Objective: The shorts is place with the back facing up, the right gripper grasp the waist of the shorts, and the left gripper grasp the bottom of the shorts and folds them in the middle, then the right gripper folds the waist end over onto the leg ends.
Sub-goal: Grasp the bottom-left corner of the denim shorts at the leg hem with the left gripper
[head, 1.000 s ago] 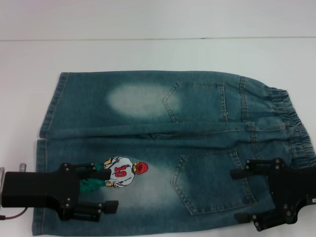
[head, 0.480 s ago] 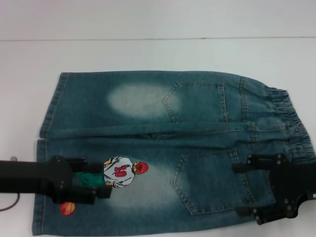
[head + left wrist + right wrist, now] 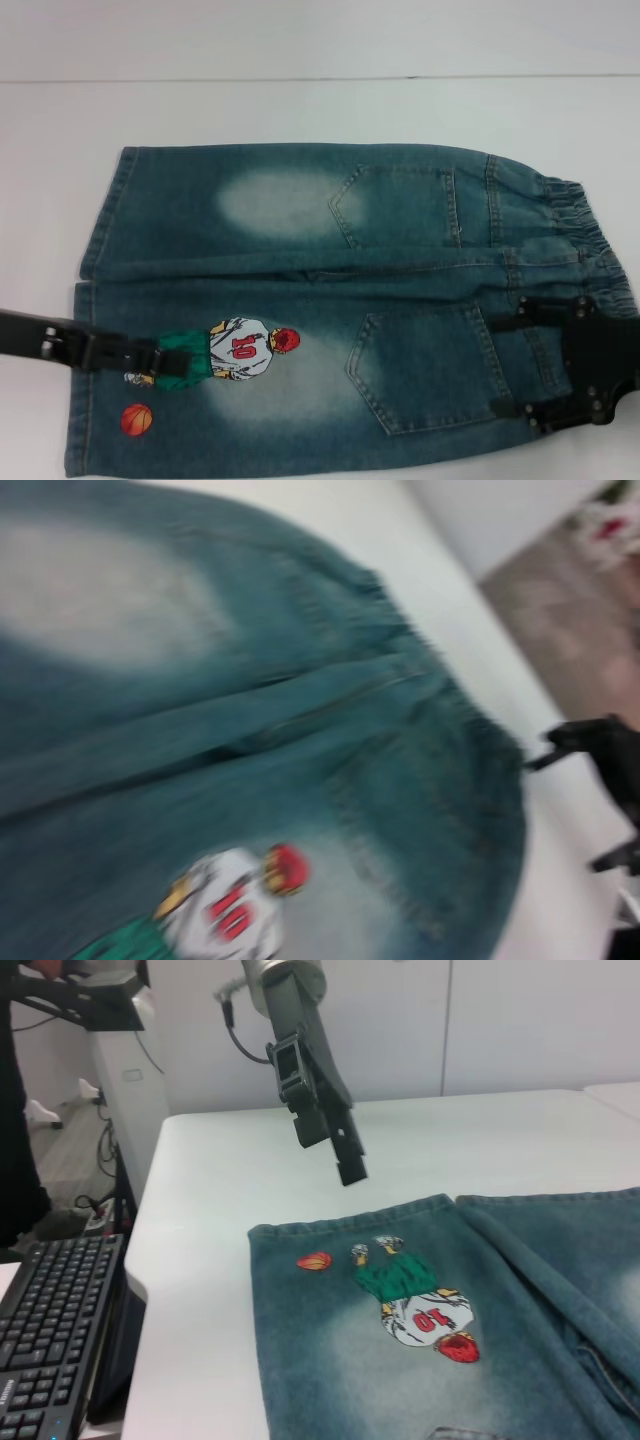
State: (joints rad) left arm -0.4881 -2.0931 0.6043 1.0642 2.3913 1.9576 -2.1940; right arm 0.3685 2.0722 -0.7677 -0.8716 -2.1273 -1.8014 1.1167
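The blue denim shorts (image 3: 400, 270) lie flat with the back pockets up, the elastic waist (image 3: 590, 250) to the right and the leg ends (image 3: 90, 300) to the left. My left gripper (image 3: 165, 358) reaches in from the left over the near leg, beside the printed player (image 3: 240, 348). In the right wrist view the left gripper (image 3: 345, 1160) hangs above the table, just beyond the hem of the shorts (image 3: 450, 1290). My right gripper (image 3: 520, 360) stands open over the near pocket, close to the waist, holding nothing. The left wrist view shows the shorts (image 3: 250, 730) and the right gripper (image 3: 600, 760) far off.
The shorts rest on a white table (image 3: 320, 110). A small basketball print (image 3: 137, 419) sits near the near leg's hem. Past the table's edge in the right wrist view stand a black keyboard (image 3: 50, 1330) and other equipment.
My left gripper has turned edge-on and drawn back to the left, uncovering the basketball print. My right gripper has slid right, closer to the waist.
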